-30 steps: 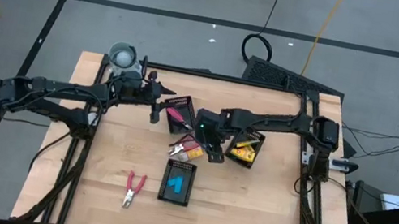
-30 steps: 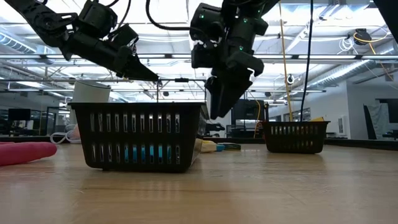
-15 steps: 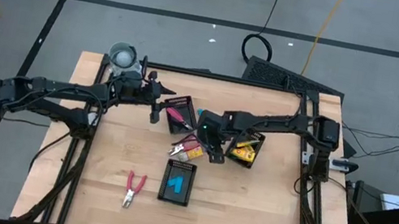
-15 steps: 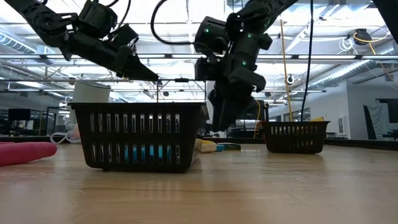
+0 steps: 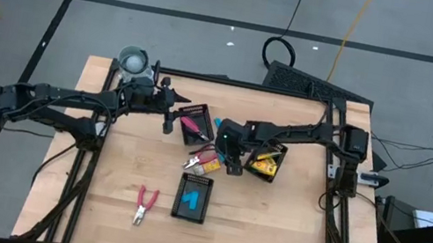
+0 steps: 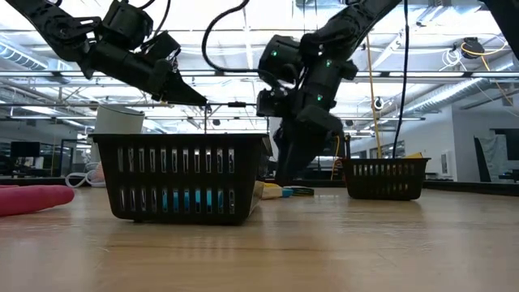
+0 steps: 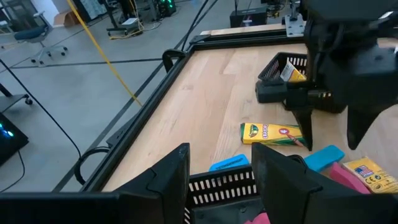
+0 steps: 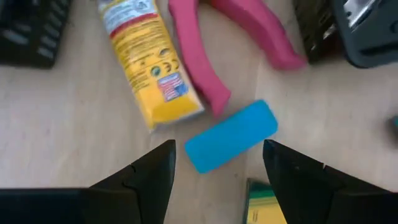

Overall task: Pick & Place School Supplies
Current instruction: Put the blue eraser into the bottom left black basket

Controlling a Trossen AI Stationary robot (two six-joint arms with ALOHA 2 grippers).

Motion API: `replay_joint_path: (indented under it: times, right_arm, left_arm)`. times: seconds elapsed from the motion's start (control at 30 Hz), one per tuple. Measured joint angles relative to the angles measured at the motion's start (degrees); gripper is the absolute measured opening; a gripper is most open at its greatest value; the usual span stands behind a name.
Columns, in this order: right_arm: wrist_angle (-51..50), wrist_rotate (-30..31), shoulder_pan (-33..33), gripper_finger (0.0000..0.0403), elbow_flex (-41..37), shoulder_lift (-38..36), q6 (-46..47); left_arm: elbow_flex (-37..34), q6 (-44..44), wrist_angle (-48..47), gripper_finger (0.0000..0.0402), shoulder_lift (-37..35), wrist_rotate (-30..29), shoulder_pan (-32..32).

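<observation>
In the right wrist view a light-blue oblong piece (image 8: 230, 144) lies flat on the table beside a yellow block (image 8: 149, 62) and red-handled pliers (image 8: 230, 37). My right gripper (image 8: 217, 148) is open and hangs low over this pile (image 5: 201, 162), one finger on either side of the blue piece, touching nothing. My left gripper (image 7: 222, 152) is open and waits in the air above the far black tray (image 5: 195, 125). A second pair of pliers (image 5: 145, 205) lies alone near the table's near-left part.
A near black tray (image 5: 193, 199) holds a blue piece. A right-hand tray (image 5: 267, 161) holds yellow blocks. The grey-white cup (image 5: 132, 59) stands at the far-left corner. Another yellow-green block (image 7: 270, 132) lies by the far tray. Bare wood spreads toward the near edge.
My right gripper has come down toward the pile of loose supplies on the table, tipping as it sank. The left arm and the supplies have kept still.
</observation>
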Motion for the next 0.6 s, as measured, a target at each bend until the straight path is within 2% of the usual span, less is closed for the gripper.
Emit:
replay_joint_path:
  times: [0.4, 0.5, 0.6]
  right_arm:
    - [1.35, 1.49, 0.01, 0.0228, 0.13, 4.55, -0.4]
    - [1.46, 1.71, 0.29, 0.0207, 0.11, 4.19, -0.02]
    - [1.58, 1.87, 0.83, 0.0167, 0.07, 4.17, -0.04]
  left_arm:
    - [0.0, -0.01, -0.07, 0.0177, 0.0, -0.03, 0.33]
    - [0.0, 0.18, -0.05, 0.0177, 0.0, -0.02, 0.31]
    - [0.0, 0.21, -0.07, 0.0177, 0.0, -0.04, 0.31]
